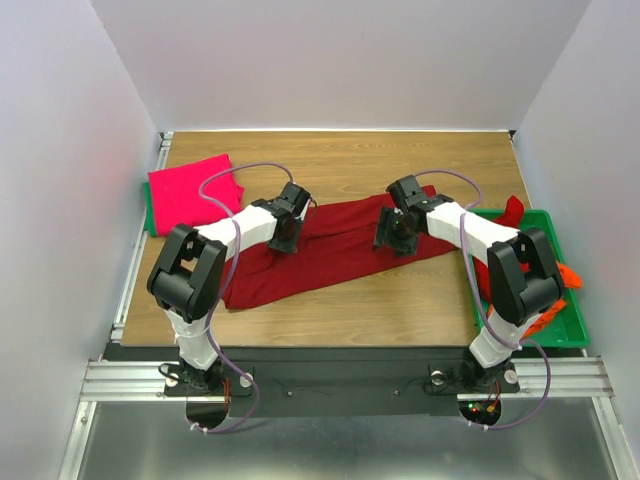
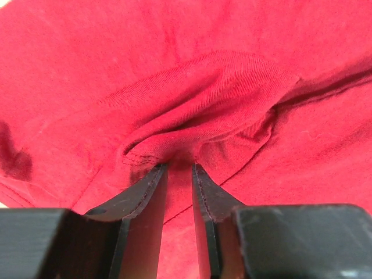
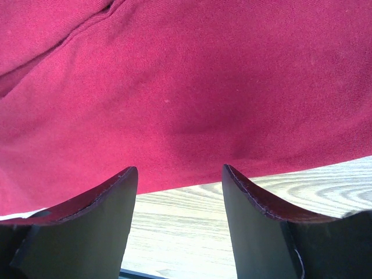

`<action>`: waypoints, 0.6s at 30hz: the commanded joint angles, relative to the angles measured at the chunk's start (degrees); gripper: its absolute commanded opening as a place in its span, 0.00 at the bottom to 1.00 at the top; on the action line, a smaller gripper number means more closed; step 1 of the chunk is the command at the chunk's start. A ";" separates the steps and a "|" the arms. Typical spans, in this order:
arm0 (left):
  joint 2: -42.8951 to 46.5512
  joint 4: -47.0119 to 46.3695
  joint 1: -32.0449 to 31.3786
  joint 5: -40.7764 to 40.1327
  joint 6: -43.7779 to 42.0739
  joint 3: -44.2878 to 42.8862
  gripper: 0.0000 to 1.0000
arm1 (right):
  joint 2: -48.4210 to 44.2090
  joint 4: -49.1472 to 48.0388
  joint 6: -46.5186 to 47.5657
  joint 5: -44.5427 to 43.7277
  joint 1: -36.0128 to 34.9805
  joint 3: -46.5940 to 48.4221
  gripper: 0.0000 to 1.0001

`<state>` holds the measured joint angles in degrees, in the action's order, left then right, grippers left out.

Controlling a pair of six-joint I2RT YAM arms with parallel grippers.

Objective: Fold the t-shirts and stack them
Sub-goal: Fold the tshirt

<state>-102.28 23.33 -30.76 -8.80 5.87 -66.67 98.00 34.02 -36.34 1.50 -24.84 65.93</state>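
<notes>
A dark red t-shirt (image 1: 340, 245) lies spread in a long band across the middle of the wooden table. My left gripper (image 1: 283, 238) is at its back left part. In the left wrist view the jaws (image 2: 179, 165) stand close together, still partly open just above a bunched fold of the dark red t-shirt (image 2: 192, 70). My right gripper (image 1: 392, 238) hovers over the shirt's right part. In the right wrist view it (image 3: 180, 170) is open and empty at the cloth's hem (image 3: 186, 87), with bare wood between the fingers. A folded pink-magenta t-shirt (image 1: 192, 190) lies at the back left.
A green tray (image 1: 560, 338) at the right table edge holds crumpled dark red (image 1: 512, 212) and orange (image 1: 562, 275) shirts. A green sheet edge (image 1: 150, 215) shows under the pink shirt. White walls enclose the table on three sides.
</notes>
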 commanded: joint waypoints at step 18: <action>0.15 2.24 -0.61 -2.63 0.63 -0.73 0.05 | 0.18 -1.06 -0.40 0.26 -0.56 1.92 0.66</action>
<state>-103.44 23.46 -31.14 -10.59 6.24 -66.02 98.06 34.00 -36.34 1.54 -24.84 65.93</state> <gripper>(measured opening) 0.091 0.656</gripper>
